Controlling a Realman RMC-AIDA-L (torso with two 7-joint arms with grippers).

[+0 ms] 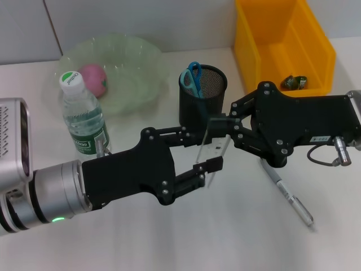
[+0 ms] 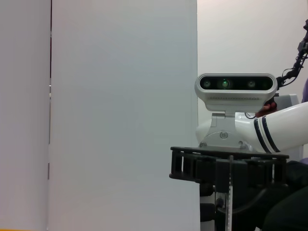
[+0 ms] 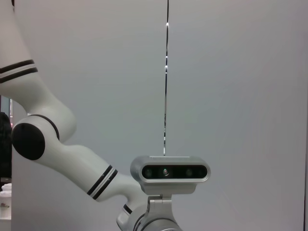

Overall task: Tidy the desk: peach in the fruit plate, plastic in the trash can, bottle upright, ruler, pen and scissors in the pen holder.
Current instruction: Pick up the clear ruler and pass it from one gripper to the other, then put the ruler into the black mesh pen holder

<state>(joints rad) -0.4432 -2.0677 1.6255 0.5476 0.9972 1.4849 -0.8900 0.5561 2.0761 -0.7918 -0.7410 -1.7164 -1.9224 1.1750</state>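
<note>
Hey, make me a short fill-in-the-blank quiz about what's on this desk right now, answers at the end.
1. The peach lies in the green ____.
2. The blue-handled scissors stand in the black mesh ____.
3. The pen lies on the ____, not yet put away.
4. The left gripper and the right gripper meet at the clear ____.

Answers: plate; pen holder; desk; ruler

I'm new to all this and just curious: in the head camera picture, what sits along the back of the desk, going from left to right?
Water bottle → peach in the green fruit plate → black mesh pen holder with blue scissors → yellow bin.
</note>
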